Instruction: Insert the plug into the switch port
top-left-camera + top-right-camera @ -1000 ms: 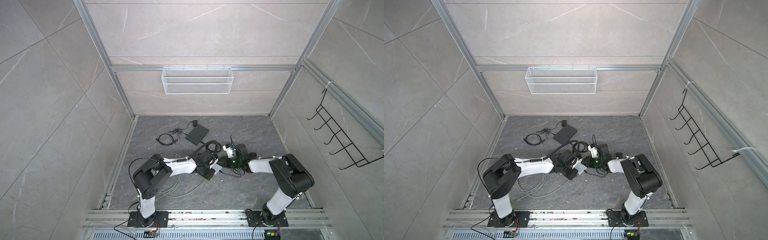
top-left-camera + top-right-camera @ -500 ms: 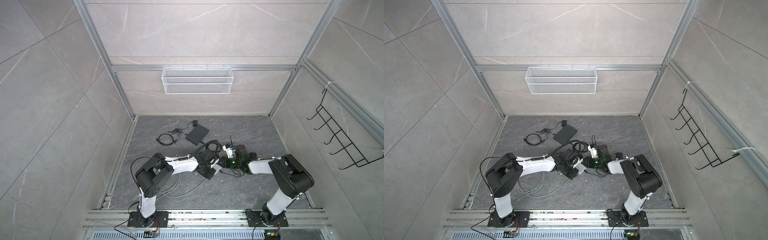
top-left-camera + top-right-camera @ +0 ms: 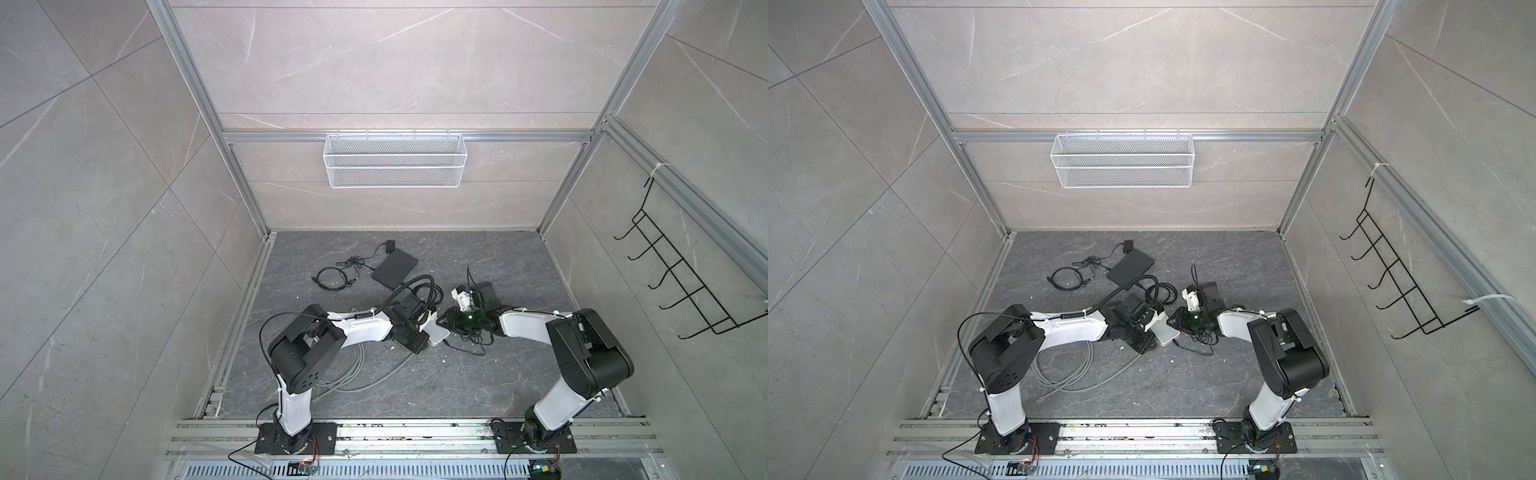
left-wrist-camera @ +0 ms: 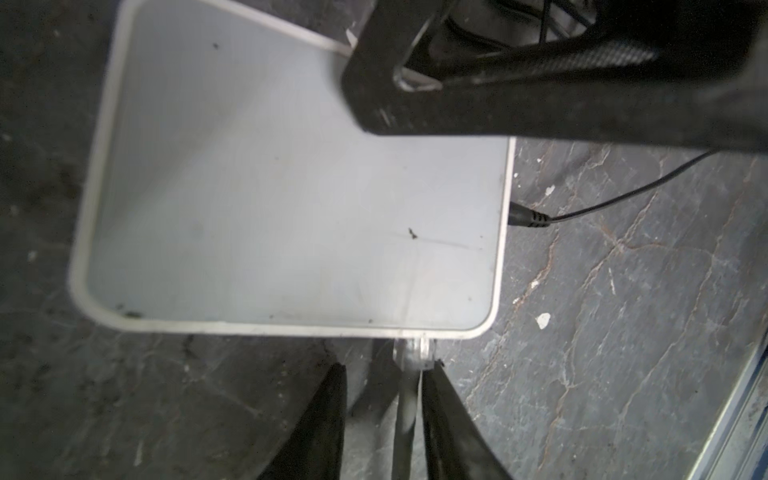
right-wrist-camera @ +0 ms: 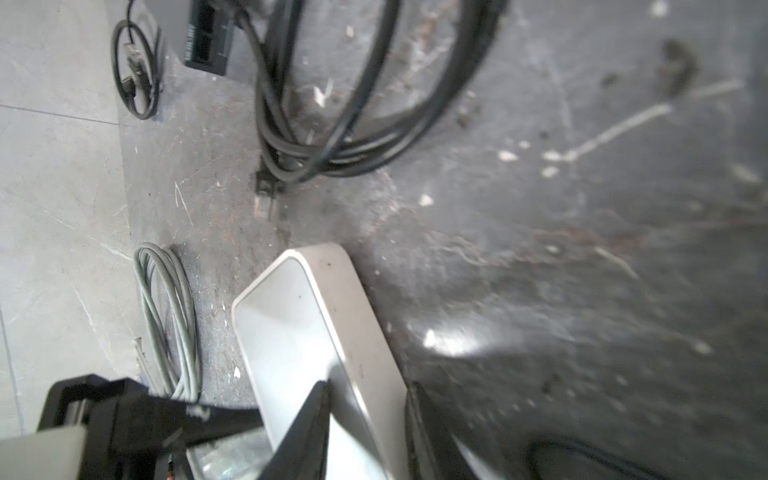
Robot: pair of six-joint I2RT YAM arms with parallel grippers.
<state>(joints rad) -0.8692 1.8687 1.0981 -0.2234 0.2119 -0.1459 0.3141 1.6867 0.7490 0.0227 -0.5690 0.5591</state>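
Clear-tipped plug (image 4: 413, 353) on a grey cable (image 4: 405, 419) sits pressed into one edge of the flat white rectangular switch (image 4: 291, 187), apparently home in its port, as the left gripper (image 4: 386, 368) lets go. Its jaws, clamped a second ago, now stand partly apart. The cable lies against one black finger (image 4: 449, 415) and clear of its mate, so nothing is held.

That release suggests the insertion is done or all but done; whether the plug has latched cannot be seen.

The right gripper (image 5: 368, 384) straddles a long edge of the switch, one finger over the top face and one beside the side wall. Its jaws are easing too, and whether they still pinch the casing cannot be told.

A thin black power lead (image 4: 602, 199) runs into the neighbouring side. The switch lies near the middle of the dark grey stone floor (image 3: 457, 386), between the two arms. A flat black box (image 3: 395, 270) rests toward the far edge, with coiled black cables (image 5: 299, 156) between it and the switch.
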